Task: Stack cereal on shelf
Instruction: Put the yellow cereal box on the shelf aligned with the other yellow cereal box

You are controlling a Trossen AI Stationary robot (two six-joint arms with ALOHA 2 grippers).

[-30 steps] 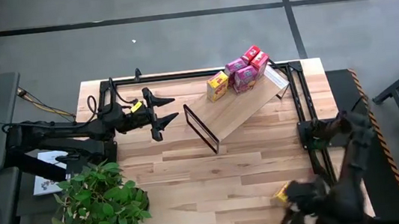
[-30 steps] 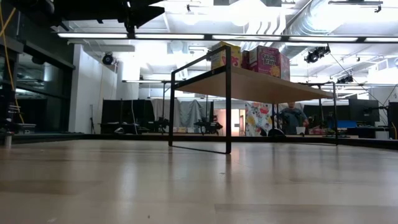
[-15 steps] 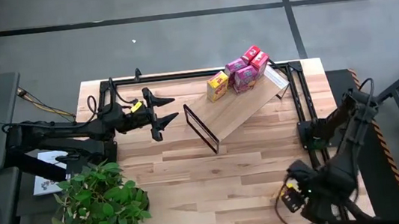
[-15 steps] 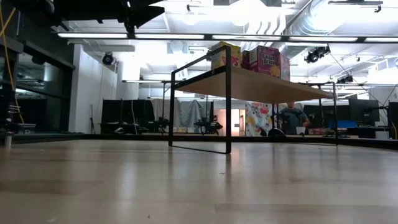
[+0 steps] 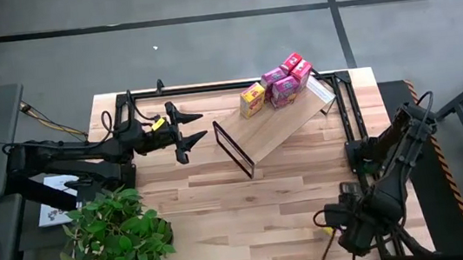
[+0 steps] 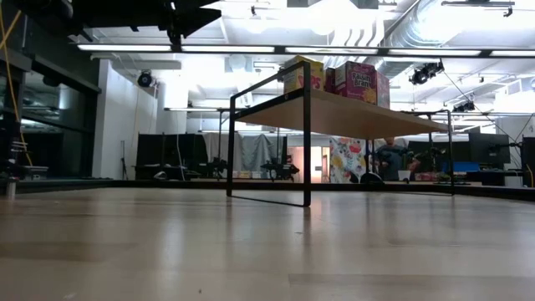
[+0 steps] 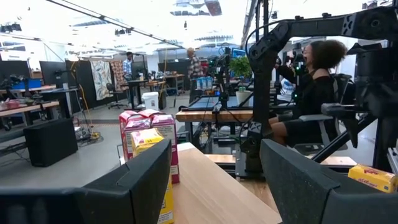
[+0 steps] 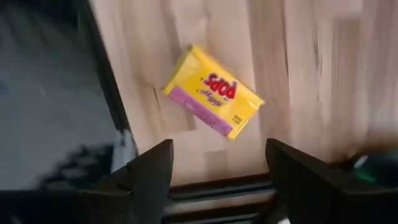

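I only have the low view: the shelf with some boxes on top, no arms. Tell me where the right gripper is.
Observer: The right gripper hangs over the right front corner of the table, well away from the shelf, jaws open and empty.
Operator: Say what is under it.
Observer: A yellow cereal box lies flat on the tabletop just ahead of its fingers, untouched.
Operator: Now the left gripper.
Observer: The left gripper waits open beside the shelf's left end, holding nothing.
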